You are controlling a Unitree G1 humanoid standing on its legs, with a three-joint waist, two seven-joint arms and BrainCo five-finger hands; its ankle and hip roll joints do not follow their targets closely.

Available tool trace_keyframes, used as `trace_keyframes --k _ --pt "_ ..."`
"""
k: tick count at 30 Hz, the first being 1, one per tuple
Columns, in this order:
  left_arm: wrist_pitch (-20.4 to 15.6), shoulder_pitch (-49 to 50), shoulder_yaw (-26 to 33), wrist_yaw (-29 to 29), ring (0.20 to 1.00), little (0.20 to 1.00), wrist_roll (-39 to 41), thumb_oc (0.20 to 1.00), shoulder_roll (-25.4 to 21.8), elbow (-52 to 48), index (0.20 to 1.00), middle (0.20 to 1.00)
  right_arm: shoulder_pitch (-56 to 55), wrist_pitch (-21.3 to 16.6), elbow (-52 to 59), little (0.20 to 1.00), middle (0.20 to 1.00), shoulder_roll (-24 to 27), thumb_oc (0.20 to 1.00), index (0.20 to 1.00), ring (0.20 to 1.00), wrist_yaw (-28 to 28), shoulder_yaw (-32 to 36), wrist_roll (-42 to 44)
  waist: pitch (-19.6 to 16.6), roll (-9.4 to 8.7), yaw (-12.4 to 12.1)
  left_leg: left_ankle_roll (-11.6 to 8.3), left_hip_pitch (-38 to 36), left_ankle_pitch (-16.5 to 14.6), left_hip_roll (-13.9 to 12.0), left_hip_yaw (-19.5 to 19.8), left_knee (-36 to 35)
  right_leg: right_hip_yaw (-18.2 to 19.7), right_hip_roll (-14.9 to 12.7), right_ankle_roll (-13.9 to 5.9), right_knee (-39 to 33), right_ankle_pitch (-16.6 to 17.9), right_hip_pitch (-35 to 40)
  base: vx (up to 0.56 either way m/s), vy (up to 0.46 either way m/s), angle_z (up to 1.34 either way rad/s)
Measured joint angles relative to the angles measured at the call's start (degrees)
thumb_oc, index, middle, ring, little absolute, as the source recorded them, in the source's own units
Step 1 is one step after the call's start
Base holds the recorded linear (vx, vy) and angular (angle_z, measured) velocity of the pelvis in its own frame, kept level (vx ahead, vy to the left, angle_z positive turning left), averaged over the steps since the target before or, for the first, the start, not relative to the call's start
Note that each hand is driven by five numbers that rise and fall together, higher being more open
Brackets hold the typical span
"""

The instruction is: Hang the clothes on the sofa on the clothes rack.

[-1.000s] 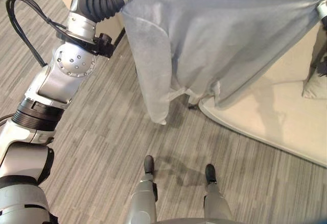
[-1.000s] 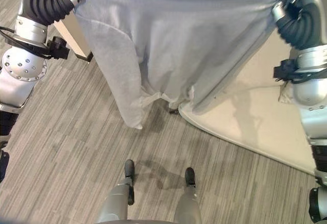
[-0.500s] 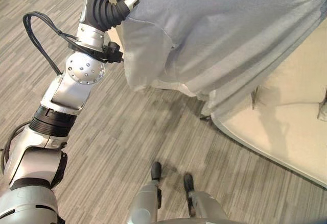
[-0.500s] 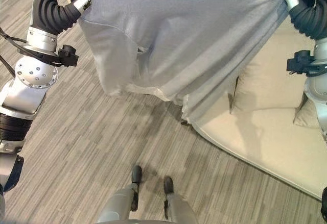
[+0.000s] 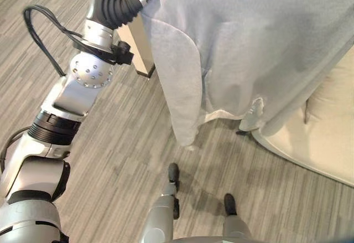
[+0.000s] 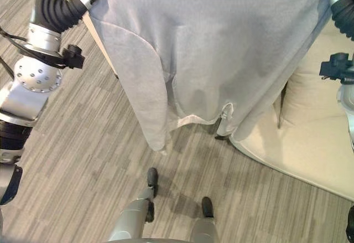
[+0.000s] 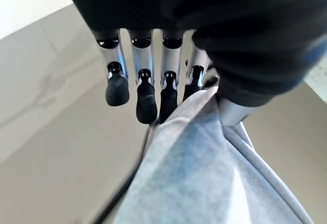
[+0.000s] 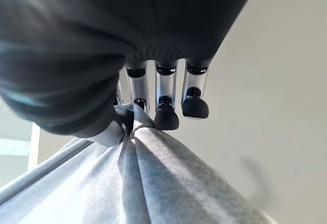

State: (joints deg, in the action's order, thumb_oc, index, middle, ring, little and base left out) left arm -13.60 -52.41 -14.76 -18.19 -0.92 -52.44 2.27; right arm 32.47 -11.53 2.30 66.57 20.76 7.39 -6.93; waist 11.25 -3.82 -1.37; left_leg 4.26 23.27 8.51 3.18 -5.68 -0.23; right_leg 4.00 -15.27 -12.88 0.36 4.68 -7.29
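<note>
Both hands: I had the left hand (image 7: 153, 89) and right hand (image 8: 153, 101) pinching the grey shirt's (image 6: 221, 49) corners.
Shirt: hung spread above the floor (image 5: 110, 160), beside the sofa (image 6: 310, 143).

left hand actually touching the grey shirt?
Touching. Left wrist view: left hand fingers and thumb pinch the bunched edge of the light grey fabric shirt.
</note>
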Motion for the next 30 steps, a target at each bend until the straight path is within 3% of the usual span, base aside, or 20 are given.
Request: trace_keyframes --k 1,4,5,7,9,10,12,13,14,15,16,20,23,24,25,26,27,28,29,30 --pt "0.01 -0.02 0.23 0.00 0.200 0.200 0.00 0.200 0.57 0.02 0.200 0.200 -0.18 -0.02 -0.05 0.200 0.200 0.70 0.200 0.200 0.200 -0.05 0.39 -0.36 0.11 0.61 0.70 0.58 -0.59 -0.41 0.58 1.15 -0.20 1.11 0.14 -1.09 1.18 -1.79 -0.25 0.20 0.324 0.20" --pt "0.02 -0.02 0.10 0.17 0.200 0.200 -0.06 0.200 2.60 0.03 0.200 0.200 -2.46 -0.06 0.03 0.200 0.200 0.35 0.200 0.200 0.200 -0.13 1.70 -0.94 0.09 1.31 2.21 0.69 -3.43 -0.48 1.29 2.99 -2.00 11.13 4.76 -1.84 2.83 -6.46 -0.51 0.20 0.163 0.36" --pt "0.00 -0.04 0.05 0.39 0.200 0.200 -0.16 0.200 3.66 0.05 0.200 0.200 -4.17 -0.38 0.19 0.200 0.200 -1.21 0.200 0.200 0.200 -0.18 3.32 -0.92 0.08 1.78 2.35 1.77 -5.42 -0.94 0.92 4.75 -3.47 13.48 8.64 -0.46 5.24 -9.17 -2.95 0.18 0.056 0.15" --pt "-0.01 -0.05 -0.24 0.71 0.200 0.200 -0.19 0.200 5.35 0.01 0.200 0.200 -7.81 -0.41 1.18 0.200 0.200 -2.07 0.200 0.200 0.200 -0.19 5.21 -0.91 0.12 2.34 3.06 1.69 -7.45 -0.86 0.54 6.26 -4.46 14.86 13.37 2.10 8.48 -10.84 -6.74 0.12 0.021 0.28" --pt "0.00 0.00 -0.62 1.38 0.200 0.200 -0.22 0.200 5.43 0.02 0.200 0.200 -10.00 -0.48 1.84 0.200 0.200 -2.04 0.200 0.200 0.200 -0.32 6.34 -0.90 -0.29 2.98 5.03 1.30 -9.03 -1.13 0.78 7.49 -4.76 14.21 17.01 3.71 9.67 -9.87 -12.62 0.17 -0.013 0.47" --pt "-0.03 0.07 -0.60 1.44 0.200 0.200 -0.21 0.200 5.66 0.06 0.200 0.200 -10.11 -0.59 1.80 0.200 0.200 -1.91 0.200 0.200 0.200 -0.30 6.67 -0.88 -0.34 3.05 5.18 2.03 -9.48 -2.47 0.85 8.64 -4.75 14.29 17.89 4.35 10.03 -8.96 -15.16 0.22 -0.033 0.44" --pt "0.01 0.25 -0.72 1.57 0.200 0.200 -0.23 0.200 6.57 0.27 0.200 0.200 -10.36 -0.65 1.80 0.200 0.200 -1.89 0.200 0.200 0.200 -0.28 6.78 -0.87 -0.45 3.43 5.81 2.30 -10.63 -3.44 0.68 9.86 -4.65 13.77 19.06 5.55 10.00 -6.15 -19.15 0.16 -0.048 0.32" --pt "0.11 0.30 -0.82 1.67 0.200 0.200 -0.25 0.200 7.31 0.58 0.200 0.200 -10.56 -0.65 1.73 0.200 0.200 -1.88 0.200 0.200 0.200 -0.31 6.79 -0.89 -0.49 3.20 5.84 1.28 -12.26 -4.30 0.45 10.40 -4.65 12.14 19.77 4.84 8.02 -3.11 -20.93 0.13 -0.053 0.45" --pt "0.41 0.42 -0.94 1.99 0.200 0.200 -0.29 0.200 7.29 0.63 0.200 0.200 -11.21 -0.65 1.67 0.200 0.200 -1.58 0.200 0.200 0.200 -0.31 7.09 -0.88 -0.74 2.58 6.64 -0.32 -13.19 -4.36 1.21 10.87 -4.35 10.58 18.58 4.46 5.14 -0.20 -20.24 0.12 -0.074 0.85" --pt "0.56 1.53 -0.85 2.46 0.200 0.200 -0.31 0.200 7.37 0.47 0.200 0.200 -13.97 -1.16 2.14 0.200 0.200 -0.72 0.200 0.200 0.200 -0.33 7.80 -0.90 -2.30 0.02 7.37 -1.85 -16.26 -6.00 3.73 12.26 -4.74 8.20 15.51 6.70 3.62 4.93 -17.63 0.17 -0.113 0.80" --pt "0.32 3.30 -0.85 2.60 0.200 0.200 -0.34 0.200 8.27 -0.82 0.200 0.200 -15.11 -1.50 1.96 0.200 0.200 -0.53 0.200 0.200 0.200 -0.33 8.34 -0.88 -3.94 2.23 6.88 -5.09 -15.86 -8.78 1.75 11.11 -2.64 6.15 16.94 8.92 1.08 5.36 -15.36 0.25 -0.134 0.59" --pt "0.09 3.90 -0.84 2.78 0.200 0.200 -0.33 0.200 10.49 -1.54 0.200 0.200 -15.30 -1.48 0.62 0.200 0.200 -0.67 0.200 0.200 0.200 -1.30 8.33 -0.90 -4.39 3.05 7.44 -5.39 -18.90 -9.29 -1.88 6.33 -4.14 4.68 20.08 9.04 -3.10 5.98 -10.98 0.15 -0.057 0.11" --pt "0.30 5.61 -0.78 3.12 0.200 0.200 -0.32 0.200 10.66 -1.43 0.200 0.200 -15.33 -1.59 1.38 0.200 0.200 -0.69 0.200 0.200 0.200 -1.76 8.82 -0.90 -4.34 2.71 7.43 -6.61 -20.65 -9.11 -3.04 5.32 -3.23 4.85 21.40 11.46 -4.84 5.90 -8.14 0.12 -0.128 -0.05" --pt "0.69 5.95 -0.42 3.56 0.200 0.200 -0.28 0.200 12.18 -0.75 0.200 0.200 -16.07 -1.53 2.00 0.200 0.200 -1.12 0.200 0.200 0.200 -2.45 8.86 -0.90 -3.08 0.43 8.20 -10.67 -14.75 -13.81 -2.01 4.78 12.20 4.93 20.44 15.03 -3.71 5.80 -6.57 0.01 -0.053 -0.03" --pt "0.75 7.62 0.24 3.71 0.200 0.200 -0.28 0.200 12.29 -0.69 0.200 0.200 -16.62 -1.93 2.70 0.200 0.200 -2.04 0.200 0.200 0.200 -2.80 8.90 -0.90 -2.42 -1.08 7.28 -10.78 -7.99 -15.46 -2.34 5.61 28.38 5.71 20.72 15.77 -3.86 4.10 -4.06 0.10 -0.047 -0.04" --pt "0.67 8.42 0.82 3.82 0.200 0.200 -0.28 0.200 12.30 -0.96 0.200 0.200 -17.30 -2.19 3.05 0.200 0.200 -2.22 0.200 0.200 0.200 -2.81 9.02 -0.90 -2.20 -1.90 7.51 -10.75 -4.05 -15.49 -2.32 5.14 34.93 5.38 20.94 15.89 -3.95 3.58 -3.18 0.13 0.023 -0.08" --pt "0.66 8.78 1.24 3.85 0.200 0.200 -0.27 0.200 12.13 -1.73 0.200 0.200 -17.74 -2.56 3.68 0.200 0.200 -3.54 0.200 0.200 0.200 -2.81 9.55 -0.94 -1.92 -2.03 7.73 -9.81 -0.45 -15.89 -2.51 5.96 33.48 4.41 20.73 14.00 -2.95 0.38 -2.89 0.25 0.071 -0.02" --pt "0.69 8.89 1.25 3.90 0.200 0.200 -0.27 0.200 13.02 -1.79 0.200 0.200 -17.48 -2.66 3.70 0.200 0.200 -5.87 0.200 0.200 0.200 -2.78 10.06 -0.92 -1.93 -1.91 6.97 -9.89 0.68 -15.50 -4.15 6.33 28.74 0.41 20.82 15.83 1.95 -3.44 -5.10 0.24 0.102 -0.08" --pt "0.51 9.83 1.68 3.81 0.200 0.200 -0.27 0.200 12.91 -2.33 0.200 0.200 -17.48 -2.58 4.70 0.200 0.200 -6.46 0.200 0.200 0.200 -2.80 10.02 -1.03 -1.98 -1.93 6.31 -10.21 0.01 -15.07 -5.11 6.66 21.07 0.28 21.31 15.93 1.56 -2.07 -4.12 0.20 0.095 -0.28" --pt "0.39 10.92 1.77 3.82 0.200 0.200 -0.31 0.200 12.07 -2.42 0.200 0.200 -17.31 -2.80 5.37 0.200 0.200 -8.00 0.200 0.200 0.200 -2.64 10.07 -1.03 -2.05 -1.73 5.58 -9.47 -0.19 -13.75 -4.66 6.75 12.71 0.51 21.03 13.13 -0.20 -2.95 -2.88 0.16 0.087 -0.33"
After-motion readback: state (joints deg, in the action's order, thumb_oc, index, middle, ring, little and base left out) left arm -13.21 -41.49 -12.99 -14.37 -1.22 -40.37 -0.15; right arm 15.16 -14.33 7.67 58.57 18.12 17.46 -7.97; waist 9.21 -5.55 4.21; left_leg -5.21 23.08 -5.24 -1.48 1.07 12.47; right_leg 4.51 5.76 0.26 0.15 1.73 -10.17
